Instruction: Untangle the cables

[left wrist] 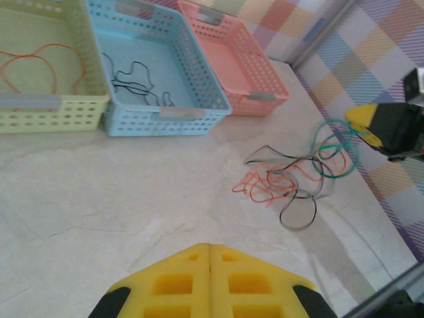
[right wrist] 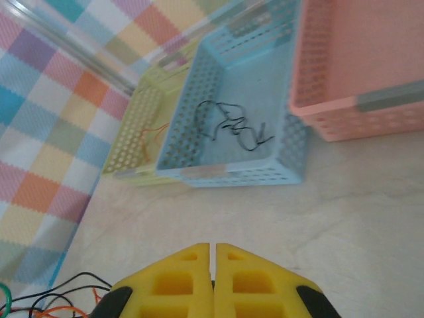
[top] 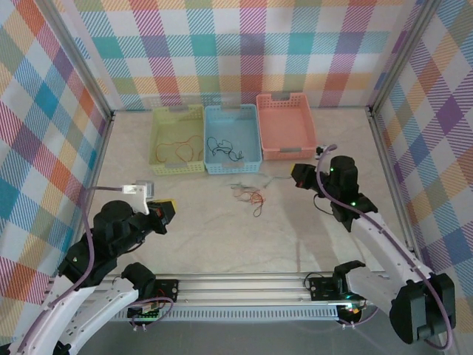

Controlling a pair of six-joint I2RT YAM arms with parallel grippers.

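Pale marbled table (top: 222, 237), green basket (top: 177, 169), blue basket (top: 233, 167), pink basket (top: 290, 154), tangled cables (top: 251, 195) mid-table

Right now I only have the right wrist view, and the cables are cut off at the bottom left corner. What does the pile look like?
Observer: One tangle on the table, in front of the blue basket: orange, black and green strands interlaced.
Operator: Left hand?
Observer: The left hand is shut, holding nothing, apart from the tangle on its right.
Operator: Yellow basket contents?
Observer: The yellow basket holds an orange cable, lying in loose loops.
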